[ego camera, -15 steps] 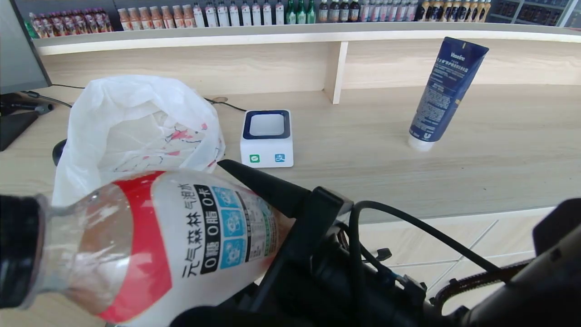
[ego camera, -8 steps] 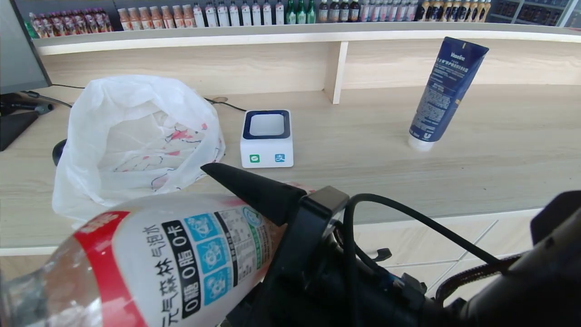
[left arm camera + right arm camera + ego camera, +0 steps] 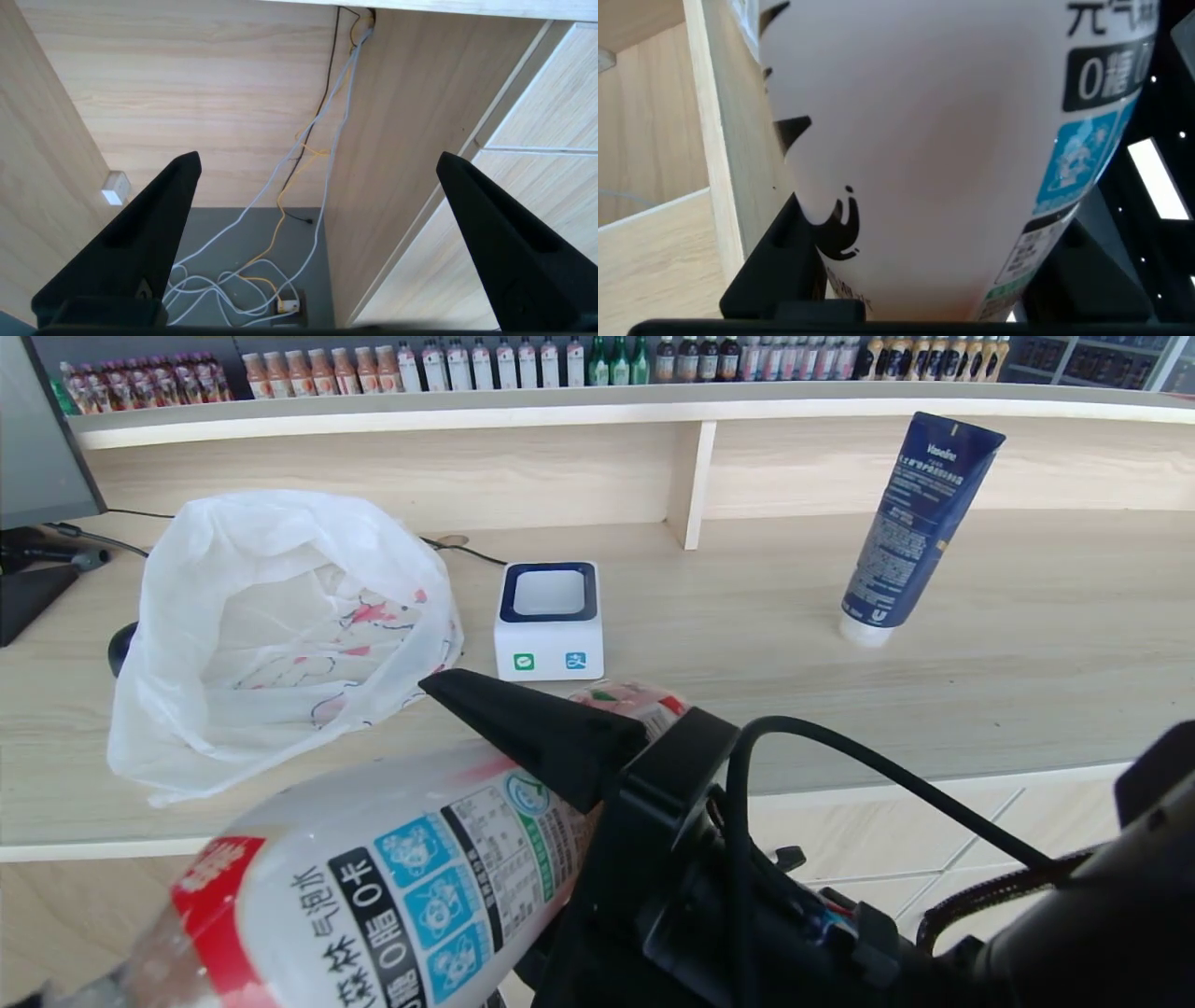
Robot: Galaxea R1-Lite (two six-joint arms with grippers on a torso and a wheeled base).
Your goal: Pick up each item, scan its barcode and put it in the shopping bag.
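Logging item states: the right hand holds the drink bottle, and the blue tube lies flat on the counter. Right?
Not quite: the head view shows the blue tube standing on its cap on the counter, not lying flat. The right hand does hold the drink bottle.

Bright, even daylight; soft shadows

bottle [image 3: 373, 896] tilted, gripped by right tool [image 3: 495, 803] | shopping bag [image 3: 280, 616] open beside scanner [image 3: 549, 621] | blue tube [image 3: 920, 523] upright, right
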